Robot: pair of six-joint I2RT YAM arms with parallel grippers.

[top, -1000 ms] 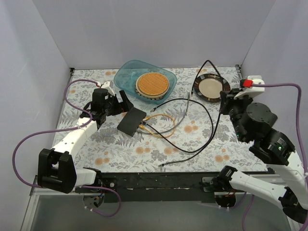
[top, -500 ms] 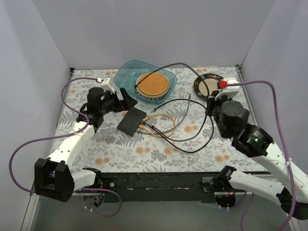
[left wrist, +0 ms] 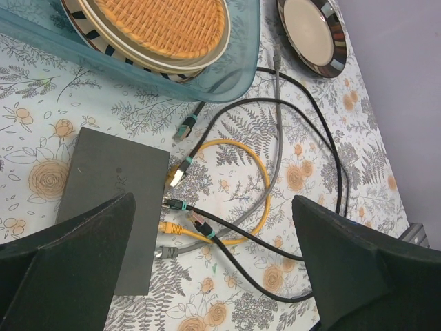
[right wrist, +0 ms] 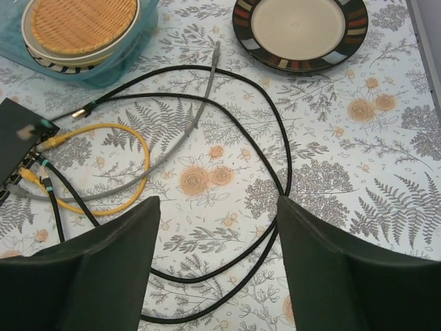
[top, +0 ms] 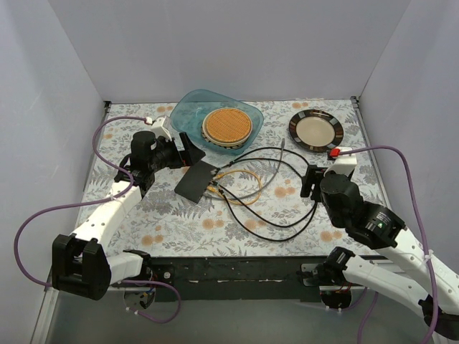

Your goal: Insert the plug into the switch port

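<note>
The floral-printed worktop (top: pixel 179 222) carries a translucent teal dish (top: pixel 185 115) at the upper centre of the top view and a dark-rimmed round ceramic plate (top: pixel 315 130) at upper right. A flat matte-black rectangular switch box (top: pixel 196 180) lies centre-left. From its right edge (several plugs sit there) a yellow cable loop (left wrist: pixel 266 181), a grey cable (right wrist: pixel 204 96) and long black cables (right wrist: pixel 287 172) sprawl across the middle.

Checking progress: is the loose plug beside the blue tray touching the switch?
Apart. Left wrist view shows tablecloth between the loose plug and the switch.

white arm (top: pixel 107 208) links, black joints, purple cables (top: pixel 32 215), red tab (top: pixel 333 153).
</note>
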